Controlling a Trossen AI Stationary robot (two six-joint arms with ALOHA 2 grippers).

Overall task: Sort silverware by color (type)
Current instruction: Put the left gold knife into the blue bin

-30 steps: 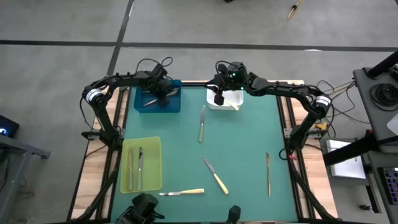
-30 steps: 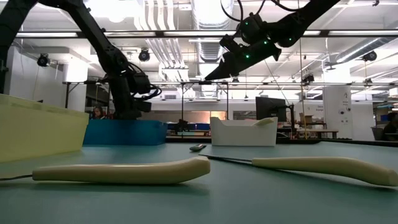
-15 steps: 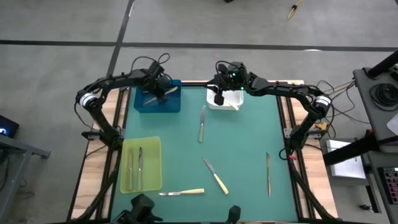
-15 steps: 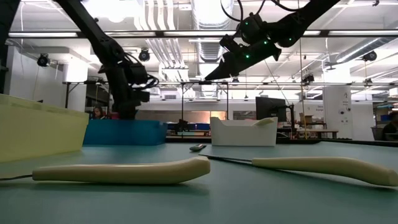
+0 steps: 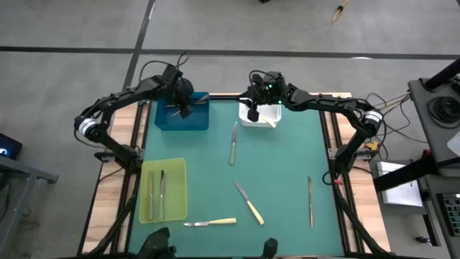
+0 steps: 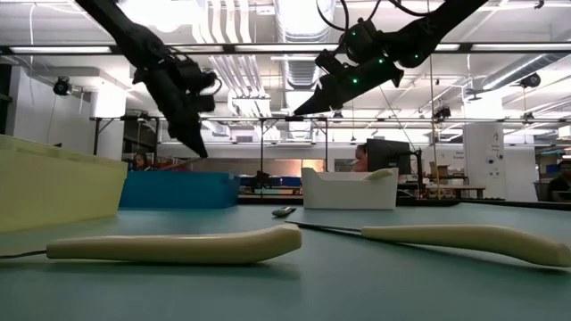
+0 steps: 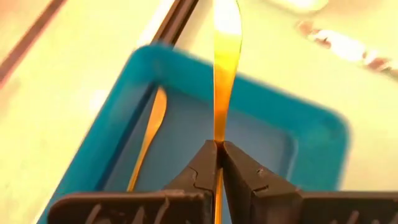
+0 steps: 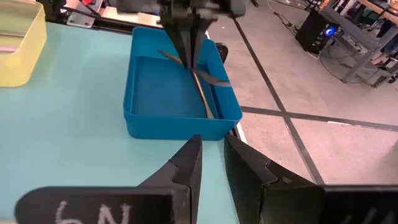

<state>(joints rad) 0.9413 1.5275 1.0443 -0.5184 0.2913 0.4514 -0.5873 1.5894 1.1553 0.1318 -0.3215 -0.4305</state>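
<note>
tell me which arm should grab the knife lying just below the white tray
Right, I'd say. The right gripper hangs nearly shut over the white tray, close to that knife; the left gripper already pinches a utensil.

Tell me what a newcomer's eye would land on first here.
Probably the left claw, raised above the blue plastic tray at the table's far left, shut on a slim utensil. The right claw hovers by the white tray, and pale-handled knives lie scattered on the green mat.
</note>
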